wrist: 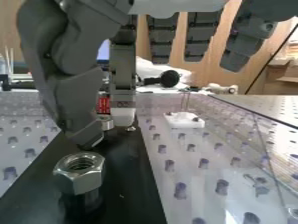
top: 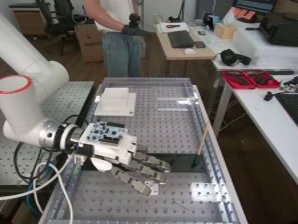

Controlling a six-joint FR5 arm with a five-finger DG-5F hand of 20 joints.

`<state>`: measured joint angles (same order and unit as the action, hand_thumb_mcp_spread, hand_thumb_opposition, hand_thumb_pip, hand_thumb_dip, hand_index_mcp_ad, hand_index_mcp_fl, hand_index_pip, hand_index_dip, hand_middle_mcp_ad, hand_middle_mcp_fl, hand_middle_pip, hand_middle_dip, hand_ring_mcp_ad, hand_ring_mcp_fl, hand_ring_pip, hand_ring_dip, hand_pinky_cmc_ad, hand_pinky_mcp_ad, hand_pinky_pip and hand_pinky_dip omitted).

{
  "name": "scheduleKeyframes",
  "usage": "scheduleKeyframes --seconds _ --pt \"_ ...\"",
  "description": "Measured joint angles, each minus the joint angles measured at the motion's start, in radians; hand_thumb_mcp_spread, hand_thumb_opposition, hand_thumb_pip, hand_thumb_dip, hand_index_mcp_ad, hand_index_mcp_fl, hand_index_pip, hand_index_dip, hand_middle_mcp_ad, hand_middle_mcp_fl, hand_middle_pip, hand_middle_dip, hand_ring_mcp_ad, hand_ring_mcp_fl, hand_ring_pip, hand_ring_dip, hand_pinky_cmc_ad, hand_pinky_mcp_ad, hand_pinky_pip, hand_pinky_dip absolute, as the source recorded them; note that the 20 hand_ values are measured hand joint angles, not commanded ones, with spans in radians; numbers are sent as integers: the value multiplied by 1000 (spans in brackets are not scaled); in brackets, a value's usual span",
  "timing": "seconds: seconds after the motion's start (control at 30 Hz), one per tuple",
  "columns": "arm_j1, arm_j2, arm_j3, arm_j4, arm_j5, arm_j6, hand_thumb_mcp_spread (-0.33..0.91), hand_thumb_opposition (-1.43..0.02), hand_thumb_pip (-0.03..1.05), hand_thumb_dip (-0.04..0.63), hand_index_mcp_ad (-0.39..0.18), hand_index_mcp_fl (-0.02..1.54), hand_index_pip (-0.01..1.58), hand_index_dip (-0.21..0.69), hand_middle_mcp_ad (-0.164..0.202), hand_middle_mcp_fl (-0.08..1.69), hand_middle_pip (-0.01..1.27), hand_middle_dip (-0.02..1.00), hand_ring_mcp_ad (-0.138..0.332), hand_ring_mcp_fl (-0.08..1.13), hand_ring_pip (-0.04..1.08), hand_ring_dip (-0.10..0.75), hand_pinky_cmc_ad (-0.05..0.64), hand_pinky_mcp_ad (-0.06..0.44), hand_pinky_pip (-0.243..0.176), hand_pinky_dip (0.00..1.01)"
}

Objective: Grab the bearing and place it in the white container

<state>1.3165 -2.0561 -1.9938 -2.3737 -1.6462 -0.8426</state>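
"What's furthest left?"

"The white arm (top: 25,110); it comes in over the bench (top: 106,197), with loose cables (top: 60,186) hanging below its wrist."

"And after that?"

"The white container (top: 115,101); it's on the bench farther back than the hand (top: 114,146), well apart from it; the hand is low over the dark strip (top: 183,161)."

"Is it clenched, grasping or released?"

"I can't tell; a small metal piece (wrist: 106,122) is right at the hand, partly hidden, so I can't say whether it's gripped or just beside it."

"Is that the bearing?"

"It may be; too little of it is visible to be sure; either way, it's at the hand and outside the container."

"Anything else on the strip?"

"A big nut (wrist: 81,172), upright with its hole facing up; it's near the hand, and apart from it."

"Carry on rightwards, then."

"A little white block (top: 151,188) is on the bench, on the near side of the strip; seen from the wrist, thin pins stand up from it; next comes a slender stick (top: 203,136), its dark end down by the strip; last, two red trays (top: 249,79) lie side by side on the white table (top: 266,107) beyond the bench."
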Motion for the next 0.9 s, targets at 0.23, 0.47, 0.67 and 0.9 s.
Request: scheduleKeyframes --seconds 0.23,0.47,0.67,0.9 --pt "0 0 -1 7 -2 2 443 -833 560 220 -110 283 1417 101 49 -9 134 136 126 3 89 28 379 278 -89 175" --pt "0 -1 0 9 -3 4 440 -827 559 220 -108 316 1412 99 49 -5 138 138 126 3 89 28 380 278 -89 175" --pt "0 -3 2 8 -4 4 442 -827 559 220 -108 347 1391 96 47 -9 136 138 129 0 91 30 382 278 -89 175" --pt "-3 7 2 13 -7 6 440 -838 524 222 -108 386 1381 93 51 -9 136 140 129 0 98 35 370 278 -75 176"
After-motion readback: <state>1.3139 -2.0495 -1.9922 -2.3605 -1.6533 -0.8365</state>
